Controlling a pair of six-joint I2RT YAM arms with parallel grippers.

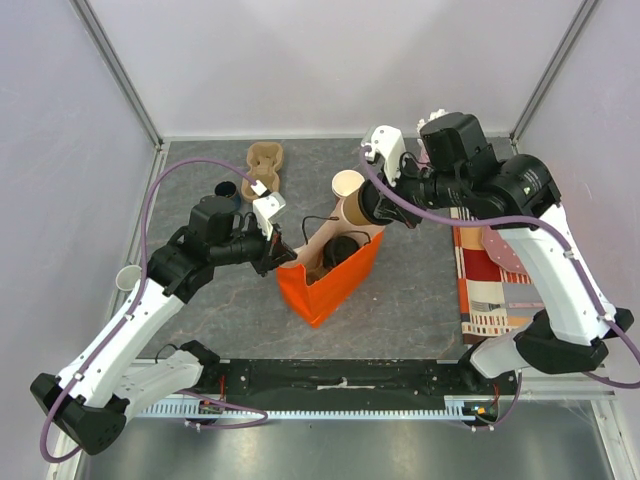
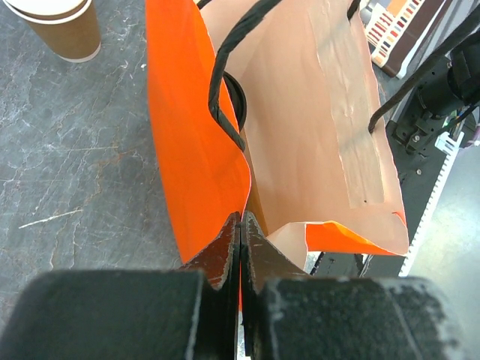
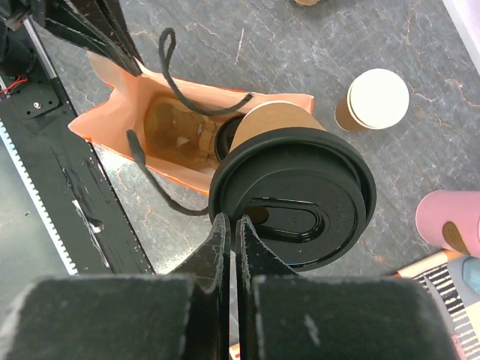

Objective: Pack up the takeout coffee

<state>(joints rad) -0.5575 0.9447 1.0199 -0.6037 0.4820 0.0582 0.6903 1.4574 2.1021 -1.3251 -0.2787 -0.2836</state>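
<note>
One takeout coffee, a brown paper cup with a black lid, hangs tilted over the open orange paper bag. My right gripper is shut on the lid's rim; from above, this cup sits just beyond the bag's far edge. Another black lid shows inside the bag, also visible from above. My left gripper is shut on the bag's near orange edge and holds its mouth open. The bag's black cord handles droop across the opening.
A brown cup with a cream-white top stands on the table behind the bag. A cardboard cup carrier and a dark mug lie at the back left. A pink cup and a striped placemat are on the right.
</note>
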